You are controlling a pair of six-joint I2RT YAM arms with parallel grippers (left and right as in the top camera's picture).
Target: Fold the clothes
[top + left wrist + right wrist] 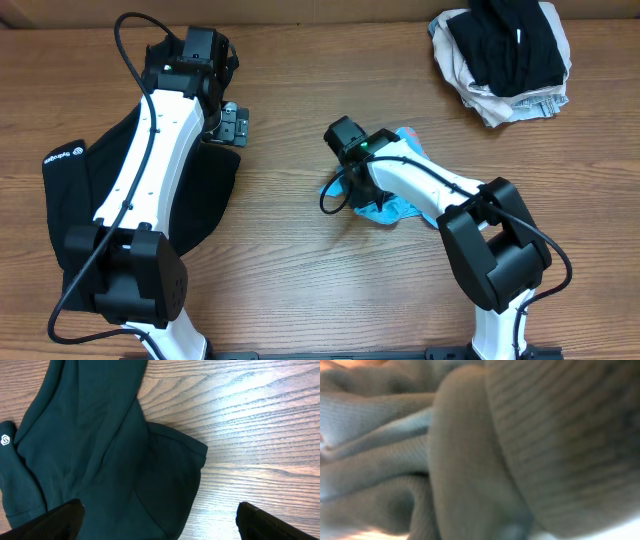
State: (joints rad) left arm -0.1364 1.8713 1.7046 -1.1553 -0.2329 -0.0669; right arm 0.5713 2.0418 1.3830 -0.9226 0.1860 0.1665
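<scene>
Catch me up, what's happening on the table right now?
The left gripper is over the edge of the dark garment spread on the left of the table, jaws open and holding nothing. The right gripper is down on the light blue garment mid-table. Its wrist view is filled with blurred fabric, so whether the jaws have closed on it cannot be told. A pile of clothes sits at the far right corner, untouched.

Overhead looks straight down, sharing the dark garment (212, 188) with the left wrist; right wrist is pressed against cloth (380, 460)
</scene>
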